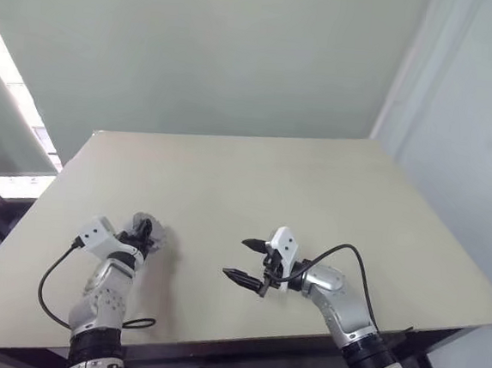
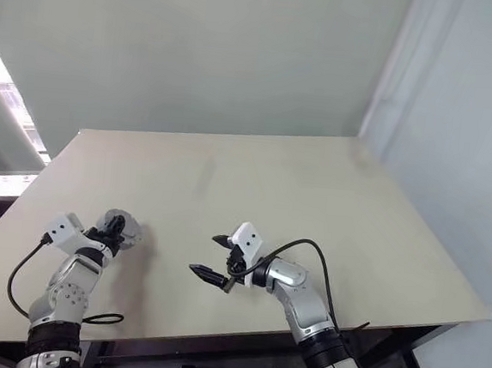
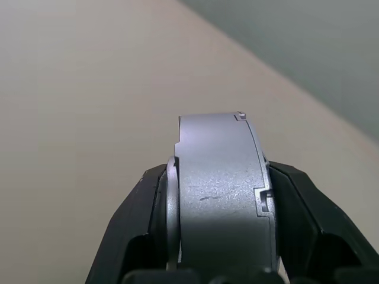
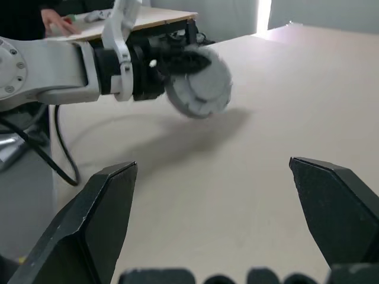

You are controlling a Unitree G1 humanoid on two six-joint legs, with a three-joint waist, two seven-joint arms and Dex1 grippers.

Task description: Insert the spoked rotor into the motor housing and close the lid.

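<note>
Two arms reach out over my beige table (image 1: 254, 193), and I see one grey part between them. My left gripper (image 1: 142, 233) is clenched on that part, a round grey metal disc (image 3: 222, 195), holding it up off the table near the left front corner. In the left wrist view I look at the disc edge-on: its thick grey rim stands between the two black fingers (image 3: 296, 207), one pad pressed on each flat face, with a thinner lip showing on one side. From the right wrist view the same disc (image 4: 201, 83) shows its notched rim and a grey centre, tilted and clear of the table surface, with its shadow lying on the table beneath it. I cannot tell whether it is the lid alone or the closed assembly.

My right gripper (image 1: 247, 262) is released, its fingers spread wide apart and empty. It hangs above the table near the front middle, pointing across toward the left arm, well apart from the disc.
</note>
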